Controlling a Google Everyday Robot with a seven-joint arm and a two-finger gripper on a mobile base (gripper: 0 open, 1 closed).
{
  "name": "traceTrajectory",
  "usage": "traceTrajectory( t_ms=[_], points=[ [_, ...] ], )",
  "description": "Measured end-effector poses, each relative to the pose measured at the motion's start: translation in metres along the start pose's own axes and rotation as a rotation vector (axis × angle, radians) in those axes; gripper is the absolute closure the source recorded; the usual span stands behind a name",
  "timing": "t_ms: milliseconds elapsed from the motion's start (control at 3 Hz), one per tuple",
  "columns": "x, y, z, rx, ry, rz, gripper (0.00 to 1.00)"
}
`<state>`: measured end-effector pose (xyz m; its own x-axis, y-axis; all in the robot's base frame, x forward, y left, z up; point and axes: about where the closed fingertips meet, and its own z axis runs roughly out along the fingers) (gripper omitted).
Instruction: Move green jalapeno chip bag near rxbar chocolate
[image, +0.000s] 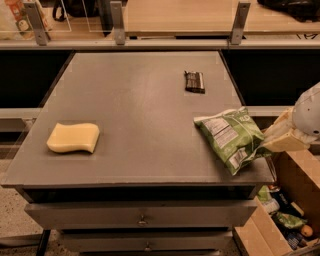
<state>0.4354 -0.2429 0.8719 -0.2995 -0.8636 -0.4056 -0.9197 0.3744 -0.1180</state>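
The green jalapeno chip bag (231, 138) lies at the table's right front edge, its white nutrition panel facing up. The rxbar chocolate (194, 81) is a small dark bar lying flat further back on the table, well apart from the bag. My gripper (274, 142) comes in from the right at the bag's right end, level with the table edge, and its pale fingers (285, 142) touch or overlap the bag's edge.
A yellow sponge (74, 137) lies at the table's front left. A cardboard box (290, 220) with small packets stands on the floor at the right, below the gripper. A counter rail with posts (118, 22) runs behind the table. Drawers (142, 216) sit under the tabletop.
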Motion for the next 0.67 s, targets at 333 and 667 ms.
traceTrajectory(
  t_ms=[333,667],
  points=[
    [-0.002,-0.003,-0.003,0.012,-0.027,0.01,1.0],
    [-0.008,-0.021,-0.012,0.076,-0.084,0.004,1.0]
  ],
)
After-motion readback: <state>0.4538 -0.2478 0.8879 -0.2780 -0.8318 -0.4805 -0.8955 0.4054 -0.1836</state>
